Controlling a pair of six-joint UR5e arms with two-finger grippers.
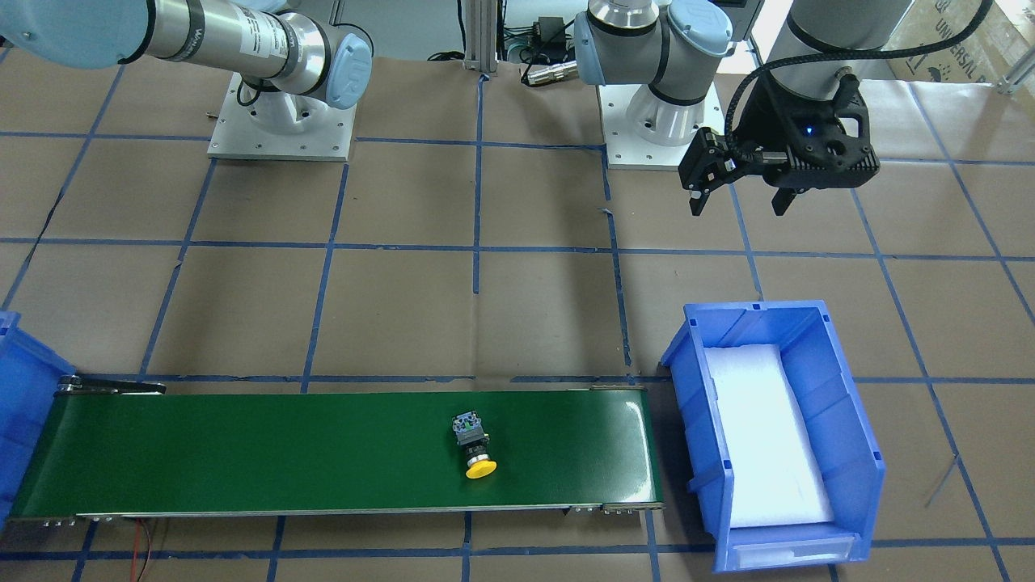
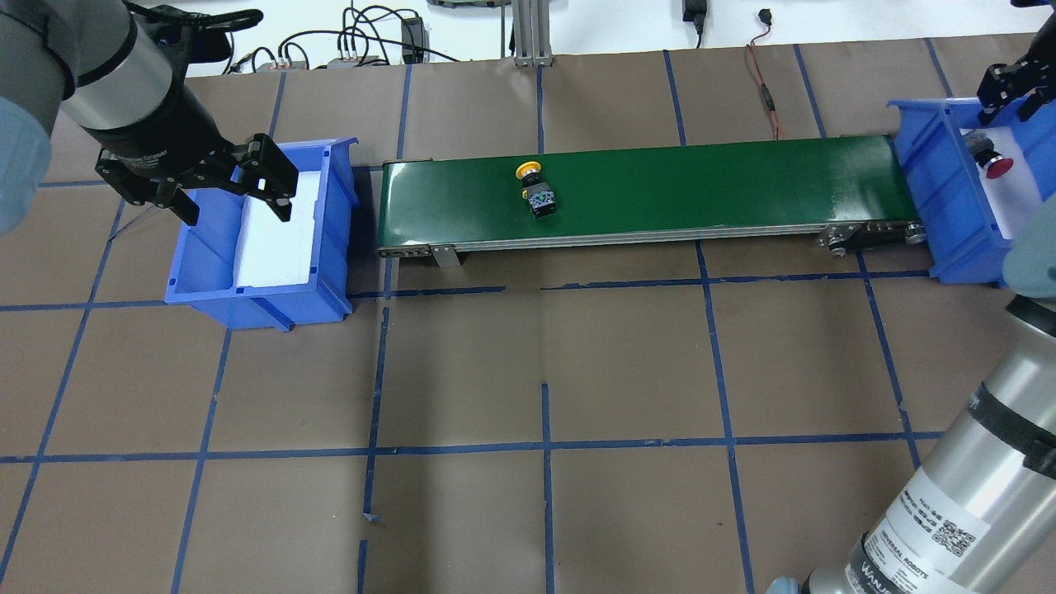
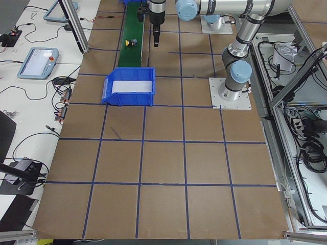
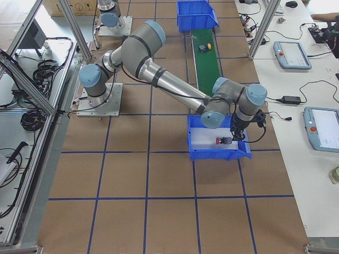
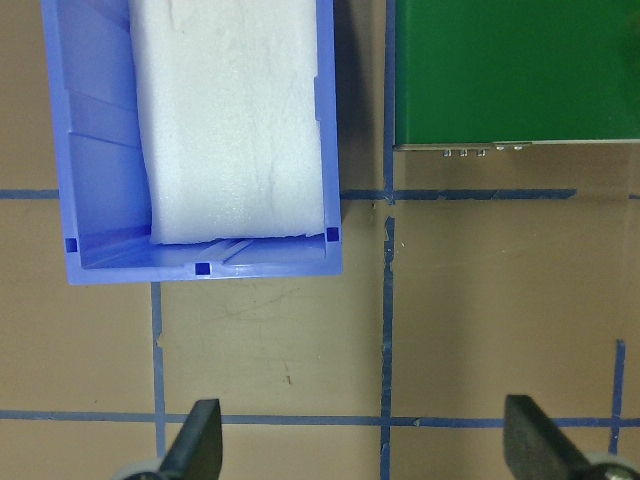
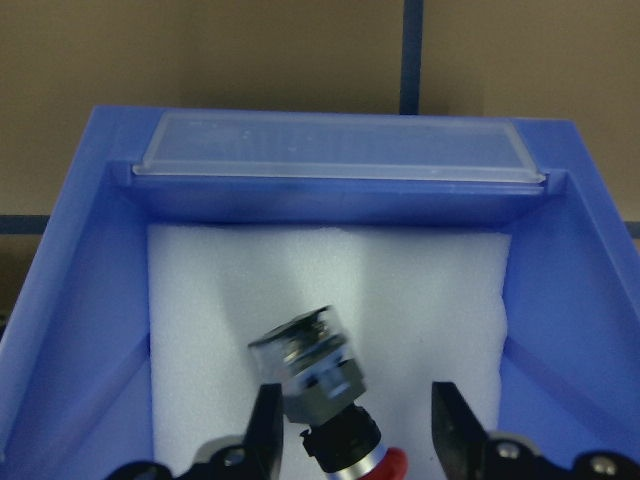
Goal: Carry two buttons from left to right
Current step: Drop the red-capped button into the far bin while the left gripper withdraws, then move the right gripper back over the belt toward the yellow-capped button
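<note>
The yellow button [image 1: 475,447] lies on its side on the green conveyor belt [image 1: 242,453], left of its middle in the overhead view [image 2: 535,190]. The red button [image 2: 987,157] lies on white foam in the right blue bin [image 2: 928,165]. In the right wrist view it [image 6: 315,375] sits between the spread fingers of my right gripper [image 6: 355,440], with a gap on one side. My right gripper is open, just above that bin [image 6: 330,200]. My left gripper [image 2: 223,177] is open and empty, high above the table, just off a corner of the left blue bin [image 2: 256,299].
The left bin [image 1: 695,420] holds only a white foam pad [image 5: 230,120]. The belt's end [image 5: 500,80] stops just short of that bin. The table is brown paper with a blue tape grid. Cables lie along its far edge.
</note>
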